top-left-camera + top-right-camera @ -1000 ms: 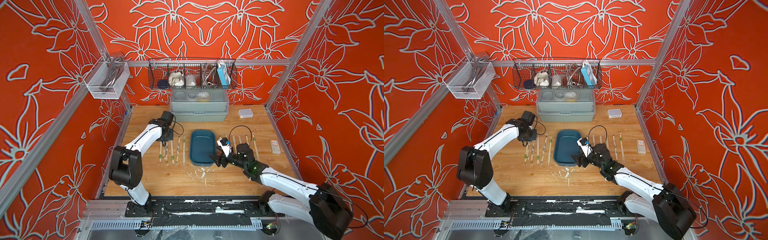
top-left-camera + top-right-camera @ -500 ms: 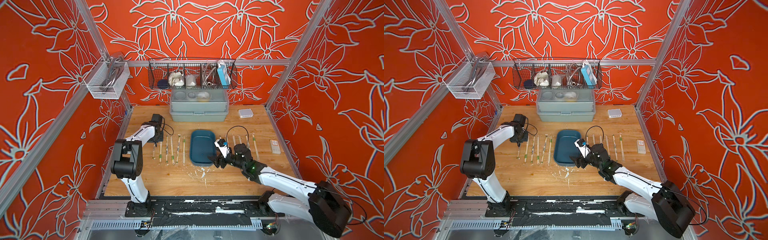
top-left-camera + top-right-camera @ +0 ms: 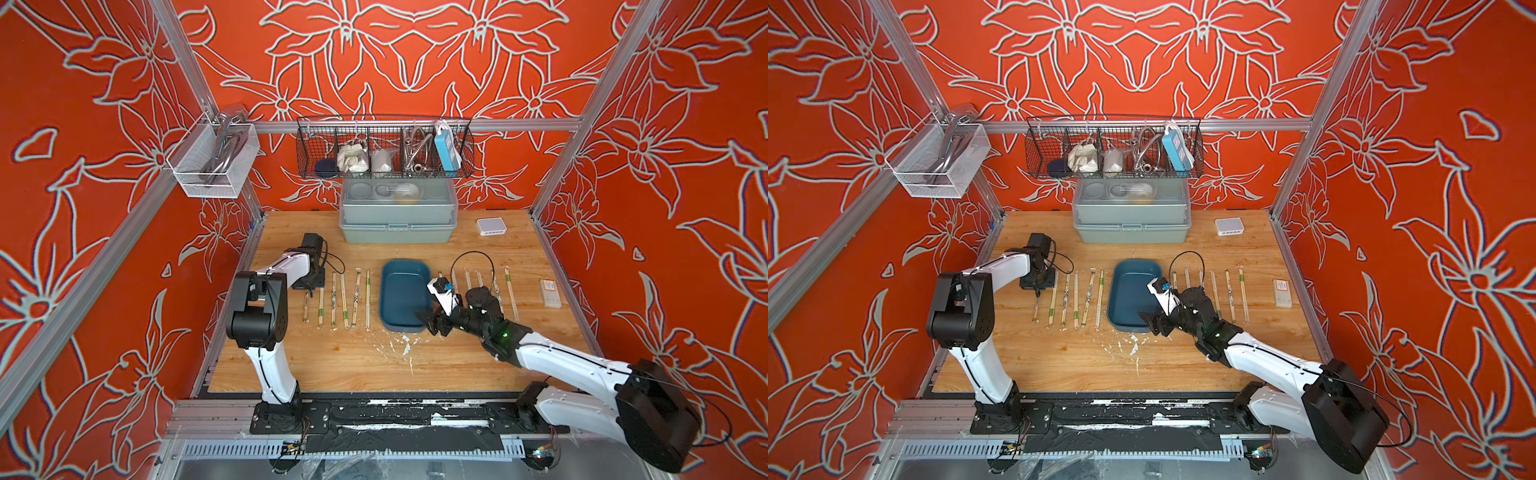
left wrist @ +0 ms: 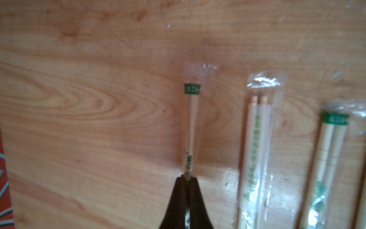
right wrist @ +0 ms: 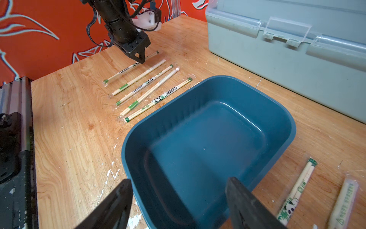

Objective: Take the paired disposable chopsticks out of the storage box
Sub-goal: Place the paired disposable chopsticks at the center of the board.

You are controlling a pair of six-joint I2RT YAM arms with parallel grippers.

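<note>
Left wrist footage shows the left gripper (image 4: 187, 178) clenched on one wrapped pair of the paired disposable chopsticks (image 4: 191, 126), which is stretched out over the table (image 4: 79, 99). Six pairs are counted in both top views in a row between the table's left edge and the storage box (image 3: 402, 297), the grasped pair (image 3: 306, 307) being the one nearest that edge. Toward the right edge, beyond the box, about six more pairs (image 3: 1243, 295) are laid out, some partly hidden by the right arm (image 3: 1266, 357). Every pair seen is outside the single box, which is set at the table's middle. The right gripper (image 5: 178, 180) is held spread wide over the box's near rim, nothing being grasped.
</note>
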